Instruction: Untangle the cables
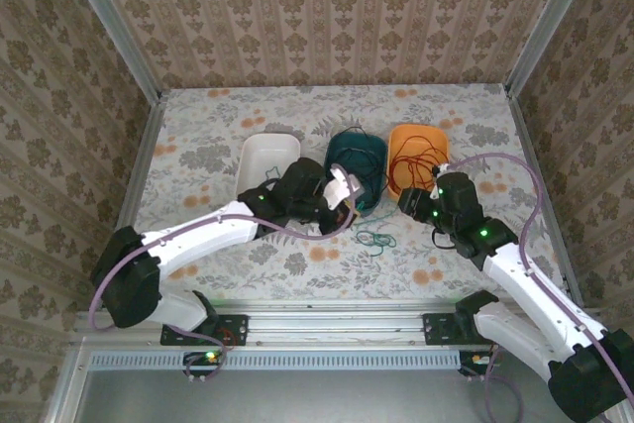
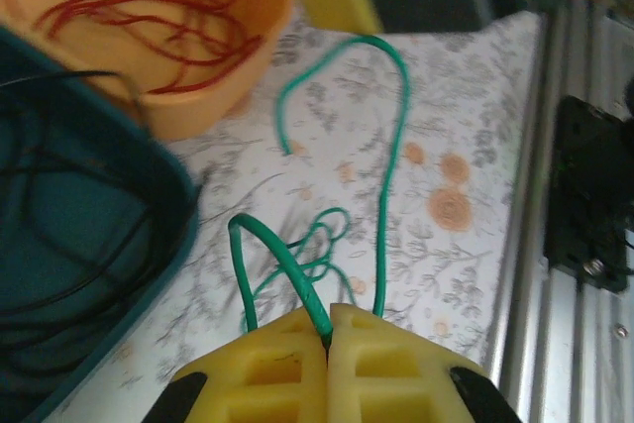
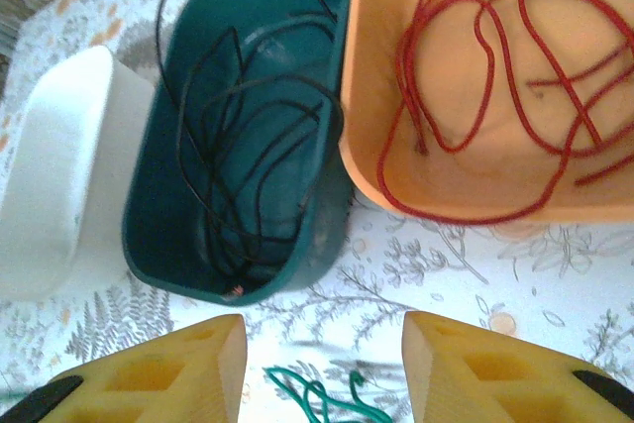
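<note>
The left gripper [image 2: 327, 332] is clamped on the green cable [image 2: 394, 146], which trails across the table [image 2: 446, 126] near the trays. The right gripper [image 3: 322, 339] stands with its fingers apart. The black cable [image 3: 180, 136] lies in the teal tray [image 3: 327, 215], and the red cable [image 3: 402, 61] in the orange tray [image 3: 371, 96] to its right.

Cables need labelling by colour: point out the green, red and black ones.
green cable [image 2: 393, 195], left wrist view, its long straight strand.
red cable [image 3: 401, 66], right wrist view, a loop's left side.
black cable [image 3: 180, 146], right wrist view, left strand.
</note>
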Available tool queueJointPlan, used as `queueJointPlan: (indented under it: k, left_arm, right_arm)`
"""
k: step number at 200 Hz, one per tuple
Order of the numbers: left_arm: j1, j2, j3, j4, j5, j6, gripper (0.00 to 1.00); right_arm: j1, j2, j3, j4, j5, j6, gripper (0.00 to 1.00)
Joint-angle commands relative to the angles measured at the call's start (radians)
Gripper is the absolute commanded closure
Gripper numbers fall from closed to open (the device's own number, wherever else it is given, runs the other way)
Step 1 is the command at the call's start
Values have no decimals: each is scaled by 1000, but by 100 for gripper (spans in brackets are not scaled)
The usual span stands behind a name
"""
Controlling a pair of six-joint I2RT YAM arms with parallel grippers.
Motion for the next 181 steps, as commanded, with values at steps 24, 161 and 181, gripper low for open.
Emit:
queueJointPlan:
  k: [24, 161, 181]
  left_arm:
    - [231, -154, -124, 120, -220, -249, 100]
    - [373, -13, -7, -71, -415, -261, 23]
    - [302, -5, -4, -63, -294, -217, 23]
  right_arm:
    - [0, 17, -22, -15, -92, -33, 54]
    - [40, 344, 1, -106, -247, -171, 54]
    - [50, 387, 11, -105, -266, -180, 55]
